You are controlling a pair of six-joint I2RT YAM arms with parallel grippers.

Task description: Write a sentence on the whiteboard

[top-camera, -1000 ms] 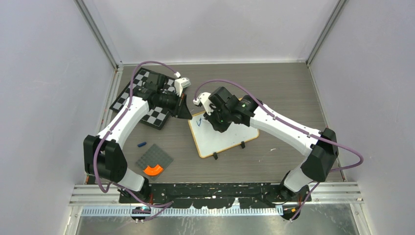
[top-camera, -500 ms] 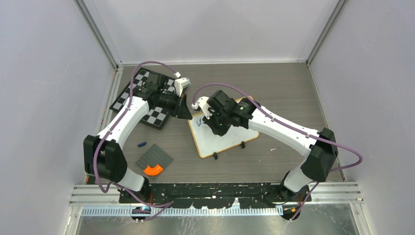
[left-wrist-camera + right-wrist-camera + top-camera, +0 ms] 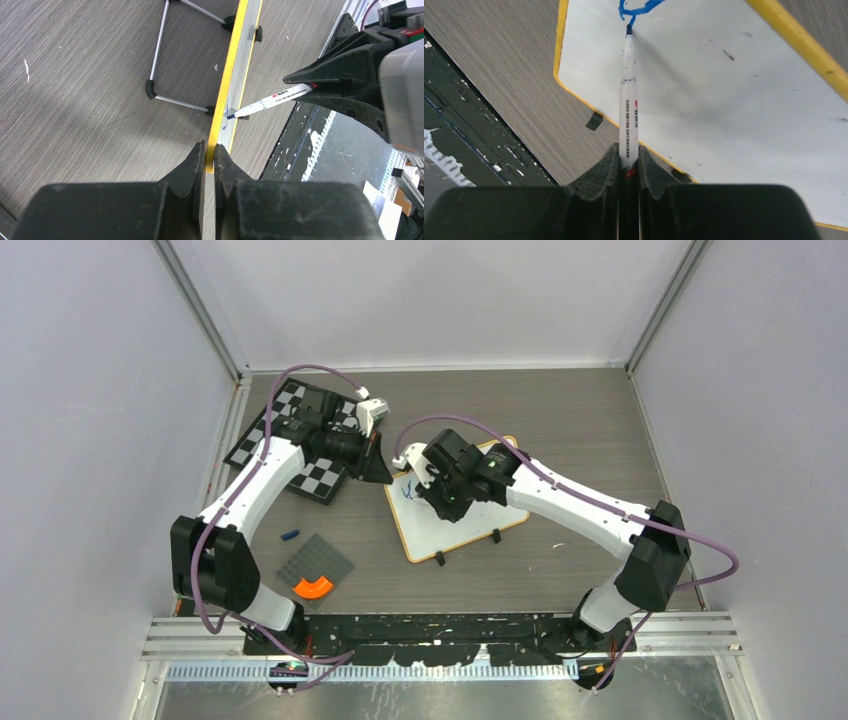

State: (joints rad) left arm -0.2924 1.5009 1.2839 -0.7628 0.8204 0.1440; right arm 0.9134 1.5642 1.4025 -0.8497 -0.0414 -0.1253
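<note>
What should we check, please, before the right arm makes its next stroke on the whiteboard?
1. Right gripper shut on the marker: ok.
2. Marker tip touching the whiteboard at the end of the blue ink: ok.
3. Left gripper clamped on the frame edge, probably steadying the board: ok.
4. Bare white surface beside the ink for more writing: ok.
5. Ink readable as letters: cannot tell, only a short blue mark shows.
</note>
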